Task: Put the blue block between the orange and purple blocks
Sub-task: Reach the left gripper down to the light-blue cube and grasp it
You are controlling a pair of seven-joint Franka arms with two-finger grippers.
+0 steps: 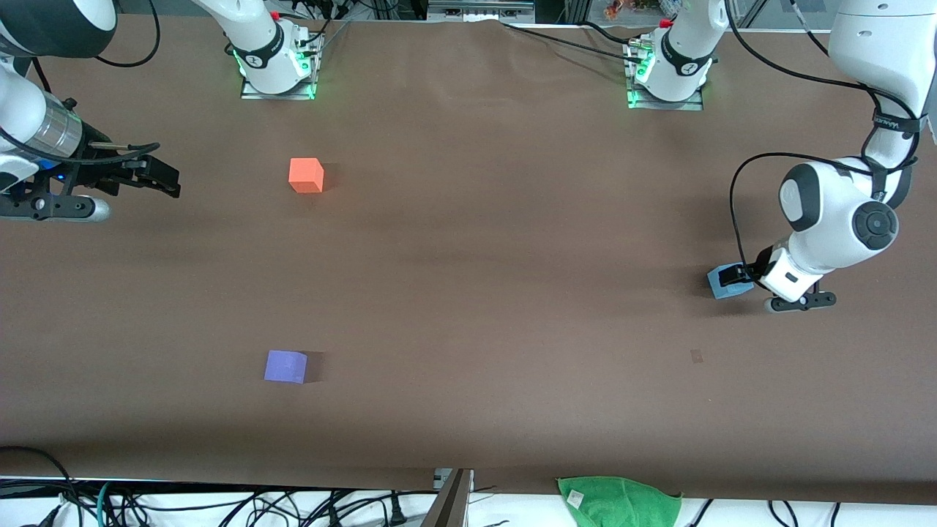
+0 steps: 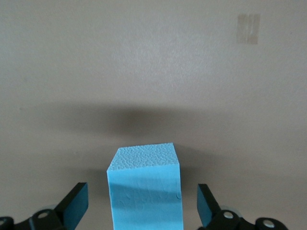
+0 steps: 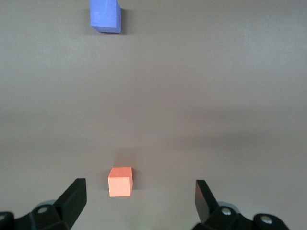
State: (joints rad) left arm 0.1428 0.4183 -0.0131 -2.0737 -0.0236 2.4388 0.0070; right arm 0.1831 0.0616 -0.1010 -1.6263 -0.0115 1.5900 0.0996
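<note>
The left gripper (image 2: pixel 143 206) sat low with jaws open around the blue block (image 1: pixel 726 282), not touching; the right gripper (image 3: pixel 139 201) waited, jaws open.

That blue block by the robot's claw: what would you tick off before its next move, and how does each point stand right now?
1. Blue block sits between the left end effector fingers: ok.
2. Fingers closed on it: not ok; gaps show on both sides, so it is open.
3. Block resting on the table: ok.
4. Orange block and purple block apart, with bare table between them: ok.
5. Right end effector out of the way: ok; it waits open at the right arm's end of the table.
</note>
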